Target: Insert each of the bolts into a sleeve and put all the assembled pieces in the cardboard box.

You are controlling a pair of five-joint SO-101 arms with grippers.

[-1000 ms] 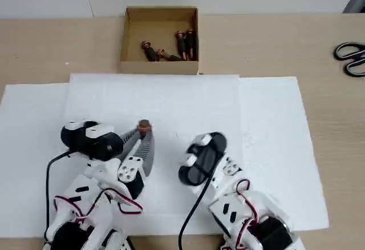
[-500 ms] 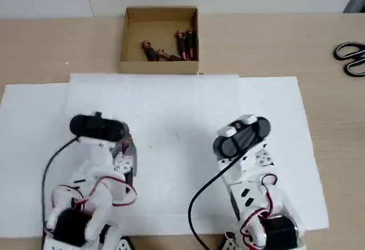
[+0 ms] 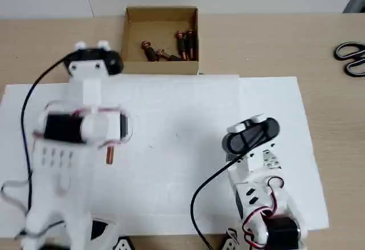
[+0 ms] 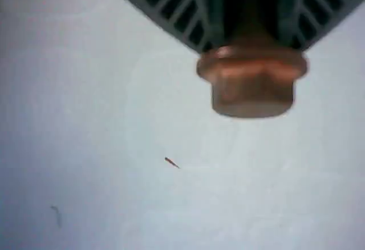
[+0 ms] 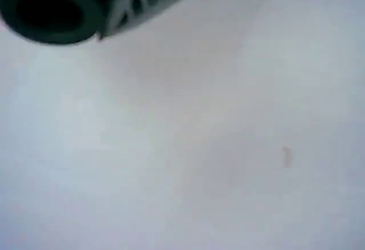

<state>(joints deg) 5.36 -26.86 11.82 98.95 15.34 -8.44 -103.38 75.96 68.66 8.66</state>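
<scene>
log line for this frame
left claw shut on bolt above white sheet | right arm low over sheet | cardboard box holds assembled pieces

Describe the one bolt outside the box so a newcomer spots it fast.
Over the left side of the white sheet hangs the left arm. Under it, the left gripper clamps the bolt, a copper pin with a hex head. All other copper pieces lie in the cardboard box.

- High view: fixed camera looking straight down over the table (image 3: 319, 27), arm bases nearest, cardboard box (image 3: 128, 39) farthest.
- Left wrist view: close above the white sheet (image 4: 114, 176), looking past the bolt (image 4: 251, 84) clamped in the left gripper (image 4: 251, 36).
- Right wrist view: equally close over that sheet, which all three views share.
</scene>
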